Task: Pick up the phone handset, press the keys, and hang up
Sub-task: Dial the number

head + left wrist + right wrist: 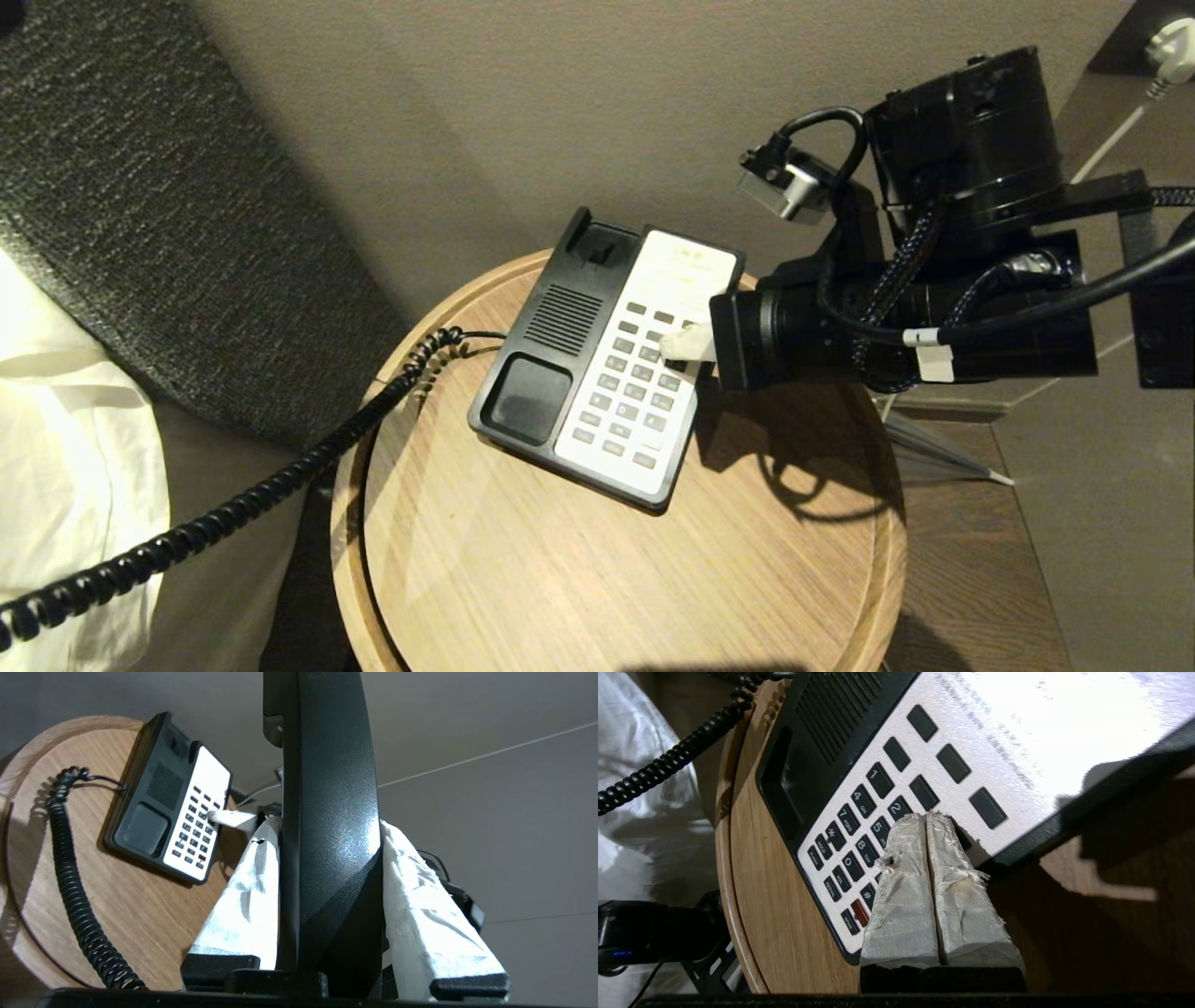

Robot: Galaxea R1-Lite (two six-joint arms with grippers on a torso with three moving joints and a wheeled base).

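The handset (327, 826) runs off the left wrist view at both ends, so neither rounded end shows, and it lies outside the head view. The coiled cord (187, 532) leaves the head view at the lower left edge. The right claw (927, 816) covers the key under its tips, so which key it meets cannot be told. The print on the phone base (607, 364) is too small to read from above. The counter (560, 579) is cut off at the bottom.

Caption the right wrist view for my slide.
Right gripper, fingers shut, tips on the phone base keypad.
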